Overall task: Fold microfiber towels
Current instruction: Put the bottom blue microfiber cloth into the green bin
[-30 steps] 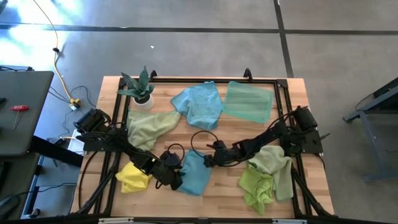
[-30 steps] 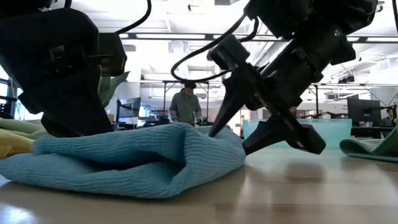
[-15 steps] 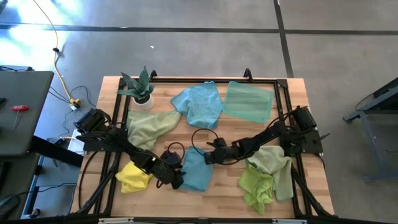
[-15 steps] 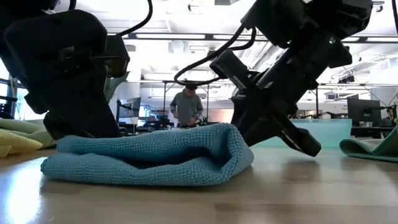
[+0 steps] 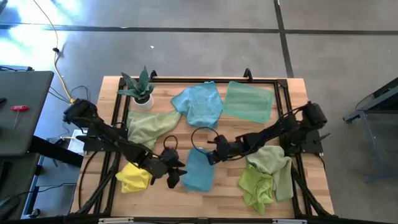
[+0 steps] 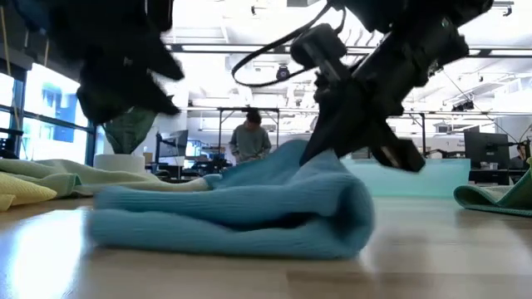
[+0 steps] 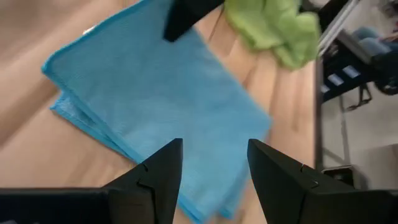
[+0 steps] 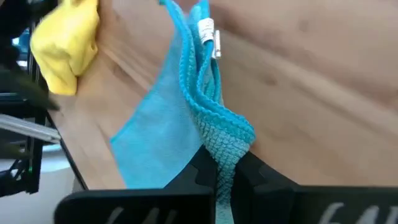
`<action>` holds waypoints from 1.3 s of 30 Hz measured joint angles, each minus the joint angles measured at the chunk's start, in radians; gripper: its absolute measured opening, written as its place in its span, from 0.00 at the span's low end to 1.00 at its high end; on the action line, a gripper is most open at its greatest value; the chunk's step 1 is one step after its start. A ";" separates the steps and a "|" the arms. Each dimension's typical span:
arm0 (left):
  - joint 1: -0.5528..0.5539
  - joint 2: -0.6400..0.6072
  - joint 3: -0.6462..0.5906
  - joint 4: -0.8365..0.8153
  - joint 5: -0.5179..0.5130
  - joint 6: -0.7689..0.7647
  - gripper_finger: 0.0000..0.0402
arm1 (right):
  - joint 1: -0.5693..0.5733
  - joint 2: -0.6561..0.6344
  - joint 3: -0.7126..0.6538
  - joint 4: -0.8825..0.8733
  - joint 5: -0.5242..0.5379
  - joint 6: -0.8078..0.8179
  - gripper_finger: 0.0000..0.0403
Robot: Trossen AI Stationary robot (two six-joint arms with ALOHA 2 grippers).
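A folded blue microfiber towel [image 5: 200, 171] lies on the wood table near its front middle. My right gripper [image 5: 210, 155] is shut on the towel's far end. The low view shows that end raised in a hump [image 6: 320, 162] under the gripper [image 6: 332, 137]. My left gripper [image 5: 174, 177] hovers open just left of the towel and above it. In the left wrist view its fingers [image 7: 158, 177] stand apart over the blue towel [image 7: 161, 106] and touch nothing. A white tag [image 8: 207, 31] sticks out of the towel's layers. My right gripper pinches a bunched edge of the blue towel [image 8: 225, 146] between its two fingers, several layers together. The fingers [image 8: 200, 171] slant down from the table's right and far side. The pinched end is lifted; the rest of the towel [image 8: 155, 130] lies slack on the table.
More towels lie around: yellow [image 5: 134, 177] at front left, sage green [image 5: 149, 127] at left, light blue [image 5: 199, 102] and mint green [image 5: 249, 101] at the back, lime and sage green [image 5: 264, 177] at front right. A potted plant [image 5: 140, 87] stands back left.
My right gripper has shut on the towel's far end and risen, pulling that end up into a hump while the rest stays on the table. My left gripper has risen off the towel's left side, still open.
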State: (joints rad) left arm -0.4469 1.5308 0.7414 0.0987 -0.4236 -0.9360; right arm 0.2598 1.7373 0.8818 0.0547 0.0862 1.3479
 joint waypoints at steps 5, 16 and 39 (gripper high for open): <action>0.000 -0.099 0.001 -0.012 -0.063 0.074 0.43 | -0.048 -0.093 0.000 -0.139 0.023 -0.071 0.00; 0.006 -0.233 0.003 -0.054 -0.194 0.155 0.43 | -0.237 -0.328 0.002 -0.454 0.120 -0.265 0.00; 0.244 -0.273 0.002 -0.092 -0.215 0.233 0.43 | -0.795 -0.575 0.002 -0.578 0.163 -0.720 0.00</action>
State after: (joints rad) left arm -0.2032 1.2583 0.7429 0.0071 -0.6390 -0.7028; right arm -0.5355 1.1628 0.8833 -0.5228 0.2495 0.6281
